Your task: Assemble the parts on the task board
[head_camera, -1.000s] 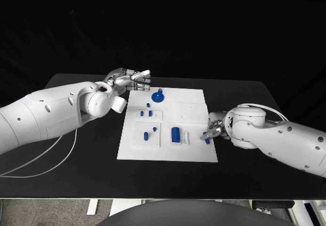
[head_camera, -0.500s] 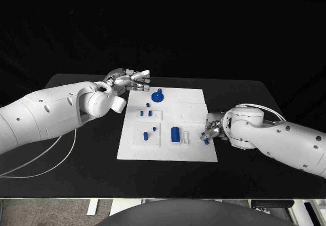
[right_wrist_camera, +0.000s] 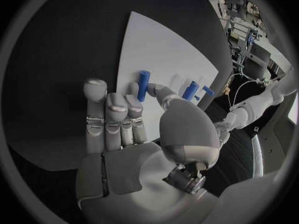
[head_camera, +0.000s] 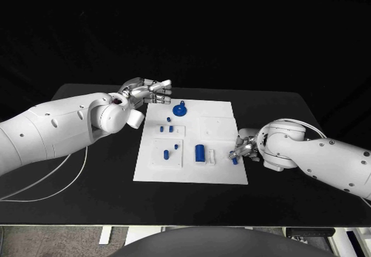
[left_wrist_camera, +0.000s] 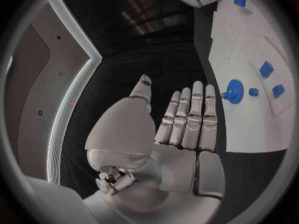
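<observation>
At the right edge of the white board, in the middle right of the head view, the right hand pinches a small blue peg between thumb and a fingertip, its other fingers curled. The left hand hovers flat and empty off the board's upper left corner, fingers together, near the blue gear. To seat the peg well, I would keep it upright, line it over its hole, and press straight down.

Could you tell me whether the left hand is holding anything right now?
No, it holds nothing. The left hand shows straight fingers and a bare palm, beside the board.
</observation>
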